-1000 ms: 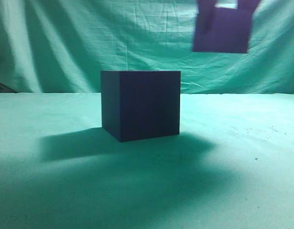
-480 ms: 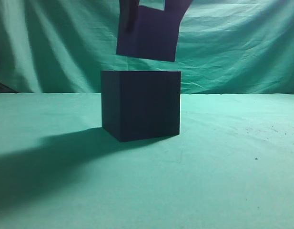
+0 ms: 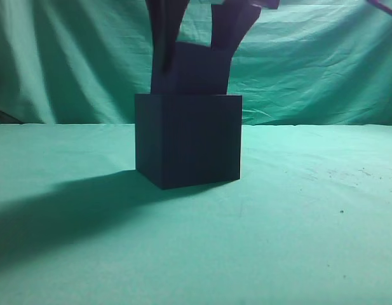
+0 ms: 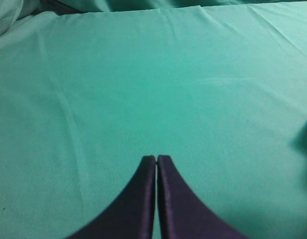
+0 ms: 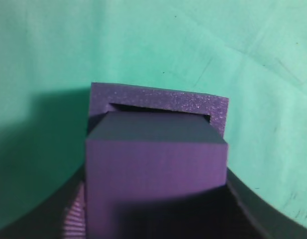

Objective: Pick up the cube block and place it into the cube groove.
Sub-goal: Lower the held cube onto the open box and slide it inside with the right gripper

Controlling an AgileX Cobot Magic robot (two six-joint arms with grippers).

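The cube groove (image 3: 187, 140) is a large dark box in the middle of the green cloth. My right gripper (image 3: 192, 38) comes down from above, shut on the cube block (image 3: 190, 70). The block's lower part is sunk into the box's open top. In the right wrist view the purple cube block (image 5: 155, 169) sits between my fingers, over the box's purple rim (image 5: 158, 95) and its square opening. My left gripper (image 4: 156, 158) is shut and empty over bare cloth, away from the box.
Green cloth covers the table (image 3: 310, 222) and hangs as a backdrop (image 3: 68, 57). A broad shadow lies on the cloth left of the box.
My right gripper carried the cube block from the upper right to above the box, then lowered it into the box's top opening.
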